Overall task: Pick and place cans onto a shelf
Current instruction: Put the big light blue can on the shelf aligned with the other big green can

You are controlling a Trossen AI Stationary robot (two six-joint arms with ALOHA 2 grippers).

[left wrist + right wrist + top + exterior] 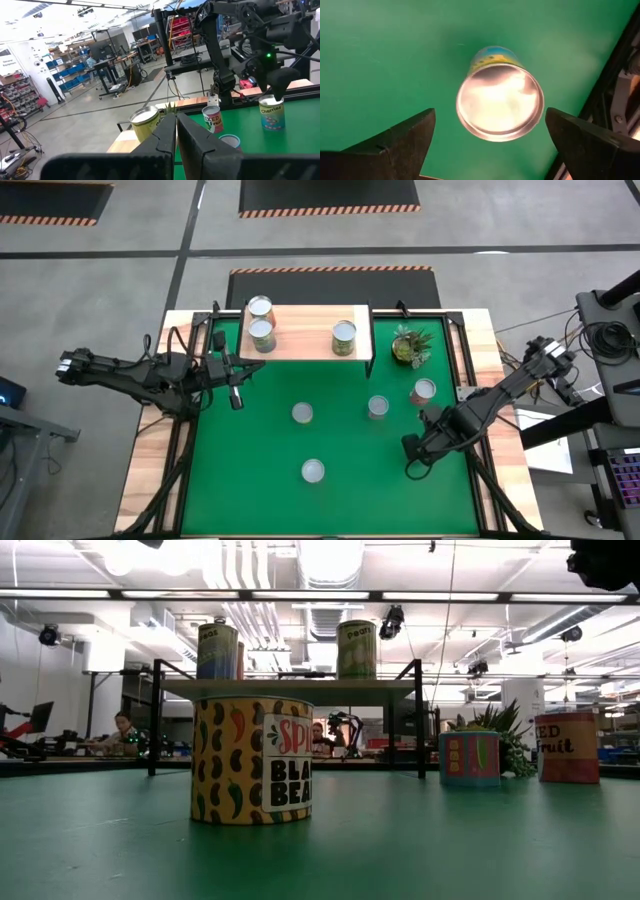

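The light-wood shelf (305,345) stands at the table's far side with three cans on it (260,307) (262,334) (344,337). Several more cans stand upright on the green table, among them a black-beans can (252,762), a blue can (469,758) and a red fruit can (567,747). My right gripper (412,460) is open above a blue-labelled cherries can (499,95), which also shows in the left wrist view (272,113). Its fingers stand on either side of the can's silver top, apart from it. In the high view this can is hidden under the gripper. My left gripper (236,397) is shut and empty near the shelf's left front corner.
A small potted green plant (410,345) stands right of the shelf. Black frame rails (470,470) run along the table's right side, close to my right gripper. People sit at desks in the room beyond the table (122,730).
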